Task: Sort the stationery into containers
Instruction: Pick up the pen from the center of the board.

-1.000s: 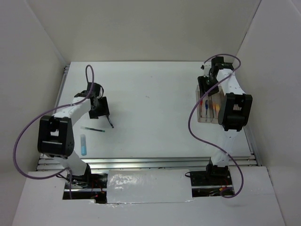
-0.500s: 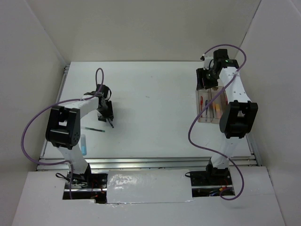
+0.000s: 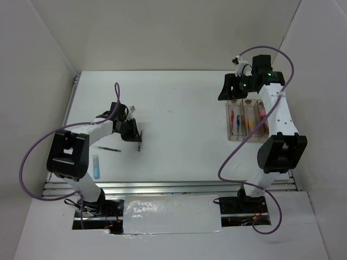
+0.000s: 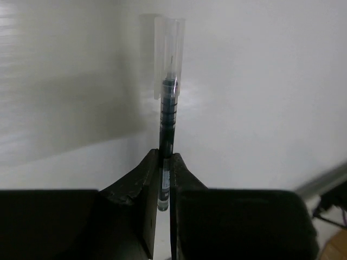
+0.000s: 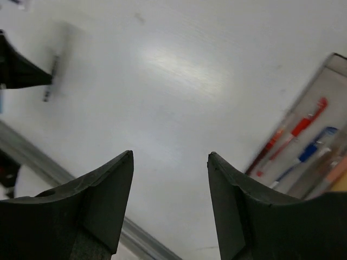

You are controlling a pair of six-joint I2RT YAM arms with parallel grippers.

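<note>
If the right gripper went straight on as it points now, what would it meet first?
The right gripper would probably meet bare table first; the bins lie off to the side.

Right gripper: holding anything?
No, the right gripper has its jaws wide apart with only the table showing between them.

Built of white links on the left arm (image 3: 91,129) and right arm (image 3: 277,111), with blocky black joint housings. Looped by one purple cable (image 3: 21,173) apiece. Lit by small green lights (image 3: 243,85) near the right wrist. Tipped with matte black wedge-shaped fingers on the left gripper (image 4: 164,158) and right gripper (image 5: 170,158).
</note>
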